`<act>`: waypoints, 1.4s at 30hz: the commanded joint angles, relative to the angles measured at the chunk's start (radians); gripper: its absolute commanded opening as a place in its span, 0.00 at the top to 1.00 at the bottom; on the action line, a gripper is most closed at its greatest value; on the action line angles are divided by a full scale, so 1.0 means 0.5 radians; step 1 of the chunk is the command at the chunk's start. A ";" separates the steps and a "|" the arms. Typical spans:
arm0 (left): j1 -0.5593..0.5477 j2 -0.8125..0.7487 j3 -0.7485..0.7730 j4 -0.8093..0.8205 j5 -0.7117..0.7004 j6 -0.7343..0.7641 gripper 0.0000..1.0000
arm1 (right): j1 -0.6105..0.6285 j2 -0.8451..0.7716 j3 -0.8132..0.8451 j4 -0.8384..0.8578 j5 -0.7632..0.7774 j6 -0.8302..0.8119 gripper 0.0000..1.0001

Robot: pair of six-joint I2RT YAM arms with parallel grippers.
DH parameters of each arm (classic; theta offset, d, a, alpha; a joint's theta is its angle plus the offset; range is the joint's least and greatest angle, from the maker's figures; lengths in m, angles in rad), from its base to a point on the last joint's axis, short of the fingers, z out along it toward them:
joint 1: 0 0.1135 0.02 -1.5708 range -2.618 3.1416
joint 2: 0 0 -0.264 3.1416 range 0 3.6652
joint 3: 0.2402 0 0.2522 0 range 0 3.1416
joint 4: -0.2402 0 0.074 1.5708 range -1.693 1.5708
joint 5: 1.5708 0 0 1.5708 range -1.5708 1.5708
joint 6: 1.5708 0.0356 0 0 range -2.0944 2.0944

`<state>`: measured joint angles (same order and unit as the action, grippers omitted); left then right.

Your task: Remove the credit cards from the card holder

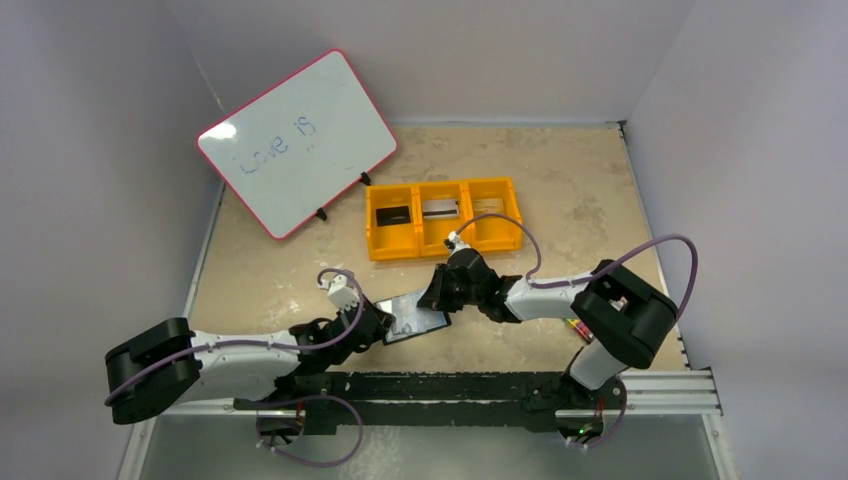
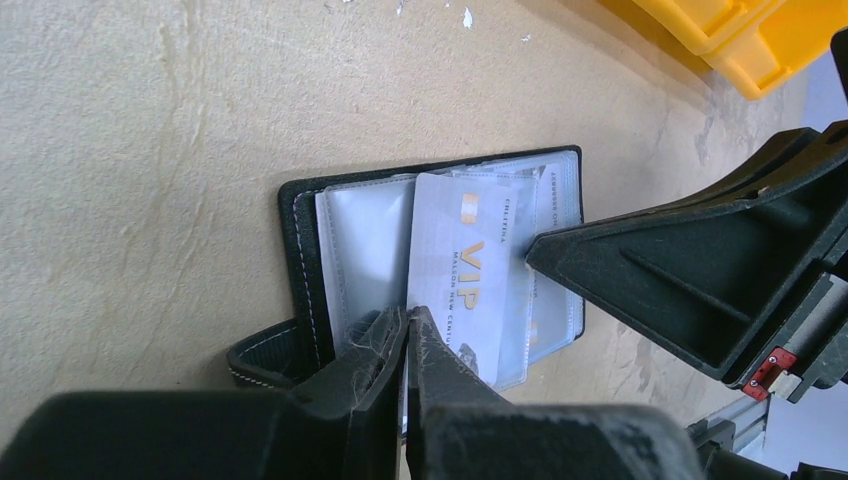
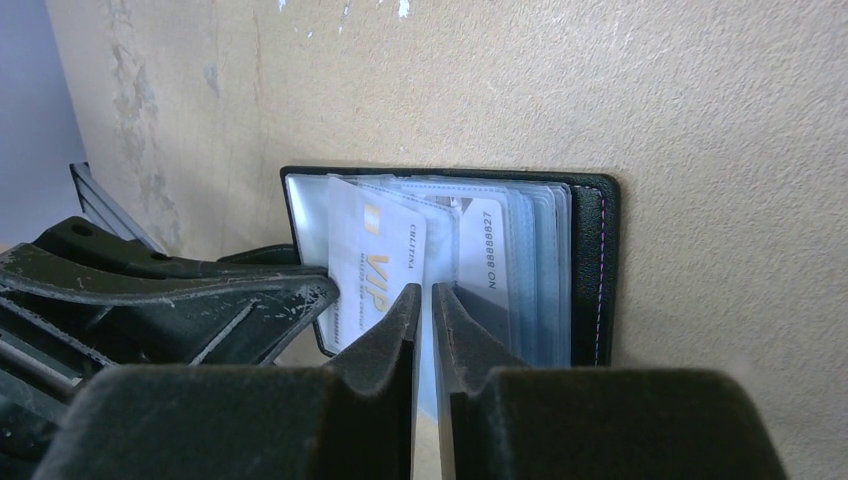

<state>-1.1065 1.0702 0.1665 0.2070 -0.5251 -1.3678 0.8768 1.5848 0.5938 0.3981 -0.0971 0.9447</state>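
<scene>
Card holder [image 2: 300, 240] open on desk [image 2: 150, 150]. Left end effector [image 2: 407, 330] closed at VIP card's edge; right end effector [image 3: 425, 300] nearly closed on sleeves [image 3: 530, 250] beside VIP card [image 2: 460, 270].

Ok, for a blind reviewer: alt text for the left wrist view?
An open black card holder lies on the table, a silvery VIP card poking from its sleeves. The left gripper is shut at its near edge; the right gripper reaches in opposite.

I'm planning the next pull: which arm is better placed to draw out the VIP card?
Left, probably. The right fingers appear closed on the clear sleeve beside the VIP card, with the orange tray nearer that arm. The left fingers are shut at the edge of the VIP card.
</scene>
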 commanded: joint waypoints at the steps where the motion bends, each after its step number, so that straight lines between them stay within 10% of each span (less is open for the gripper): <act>1: 0.012 -0.054 0.014 -0.271 -0.115 0.066 1.00 | 0.000 0.058 -0.009 -0.260 0.088 -0.029 0.88; 22: 0.116 0.031 -0.328 0.931 0.159 -0.050 0.72 | 0.001 0.154 -0.008 -0.063 -0.003 -0.084 0.87; 42: 0.182 0.465 -0.281 0.752 0.288 -0.353 0.57 | -0.001 0.193 -0.058 -0.014 -0.002 -0.028 0.88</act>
<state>-1.0195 1.2549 0.0147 0.7506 -0.4210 -1.5360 0.8722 1.6390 0.6006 0.4870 -0.1238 0.9470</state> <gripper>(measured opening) 0.407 0.118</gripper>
